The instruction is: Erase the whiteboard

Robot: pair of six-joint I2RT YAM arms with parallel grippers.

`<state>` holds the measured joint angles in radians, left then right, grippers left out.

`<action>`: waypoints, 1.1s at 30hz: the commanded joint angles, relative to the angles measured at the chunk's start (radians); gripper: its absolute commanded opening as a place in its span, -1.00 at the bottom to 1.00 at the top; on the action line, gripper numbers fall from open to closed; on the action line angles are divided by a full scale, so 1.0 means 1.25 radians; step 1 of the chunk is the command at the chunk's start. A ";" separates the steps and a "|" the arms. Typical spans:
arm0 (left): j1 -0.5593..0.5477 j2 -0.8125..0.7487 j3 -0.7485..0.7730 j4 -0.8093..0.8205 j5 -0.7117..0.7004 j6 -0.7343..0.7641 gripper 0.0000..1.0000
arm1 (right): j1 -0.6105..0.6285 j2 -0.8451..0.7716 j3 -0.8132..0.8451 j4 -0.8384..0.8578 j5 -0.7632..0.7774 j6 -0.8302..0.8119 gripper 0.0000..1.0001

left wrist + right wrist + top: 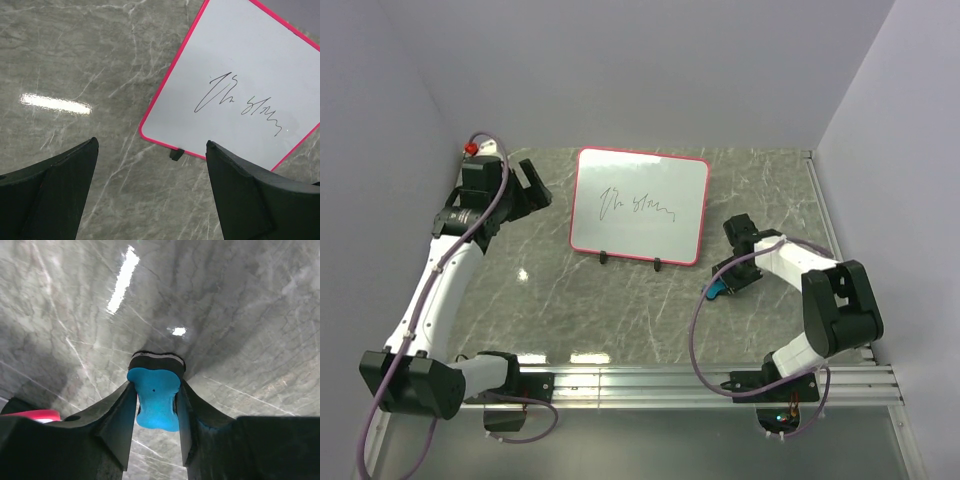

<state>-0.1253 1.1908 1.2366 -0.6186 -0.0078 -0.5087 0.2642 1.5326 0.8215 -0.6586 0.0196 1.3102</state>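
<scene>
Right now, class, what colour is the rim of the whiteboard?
The whiteboard has a pink-red rim, clearest in the left wrist view.

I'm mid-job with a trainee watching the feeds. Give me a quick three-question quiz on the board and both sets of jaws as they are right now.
1. True or false: the whiteboard is completely blank.
2. Pick one. The right jaws are closed on: A) the blue eraser; B) a marker pen; C) the board's rim.
3. Fill in the blank: the left jaws hang above the table just off the board's corner, standing wide ____ with nothing between them.

Key: 1 false; 2 A; 3 open.
</scene>
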 commanded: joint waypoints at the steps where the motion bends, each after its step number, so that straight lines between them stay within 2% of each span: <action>1: -0.002 0.012 0.037 0.011 -0.002 0.023 0.88 | 0.003 0.005 0.036 -0.007 0.046 -0.012 -0.21; 3: 0.003 0.023 0.037 0.020 0.011 0.028 0.88 | 0.003 0.005 0.046 -0.014 0.048 -0.023 -0.32; 10: 0.078 0.087 0.027 0.129 0.283 0.035 0.88 | 0.003 -0.066 0.097 -0.044 0.063 -0.074 -0.64; 11: 0.087 0.094 0.017 0.174 0.342 0.030 0.89 | 0.001 -0.088 0.104 -0.053 0.064 -0.080 -0.66; 13: 0.098 0.122 0.006 0.231 0.391 0.012 0.90 | -0.003 -0.113 0.120 -0.062 0.062 -0.098 -0.70; 14: 0.098 0.131 -0.009 0.300 0.437 0.007 0.90 | -0.009 -0.137 0.121 -0.068 0.057 -0.103 -0.72; 18: 0.124 0.238 -0.012 0.446 0.542 0.011 0.91 | -0.037 -0.216 0.106 -0.074 0.022 -0.114 -0.76; 24: 0.148 0.457 0.108 0.569 0.648 -0.032 0.89 | -0.114 -0.353 0.086 -0.121 0.010 -0.169 -0.84; 28: 0.151 0.586 0.242 0.595 0.701 -0.067 0.88 | -0.170 -0.440 0.093 -0.181 0.027 -0.233 -0.88; 33: 0.143 0.725 0.304 0.677 0.787 -0.153 0.88 | -0.242 -0.493 0.091 -0.217 0.038 -0.285 -0.93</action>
<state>0.0620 2.0529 1.5547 0.0975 0.8516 -0.6224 0.0025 0.9451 0.9295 -0.8692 0.0402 1.0222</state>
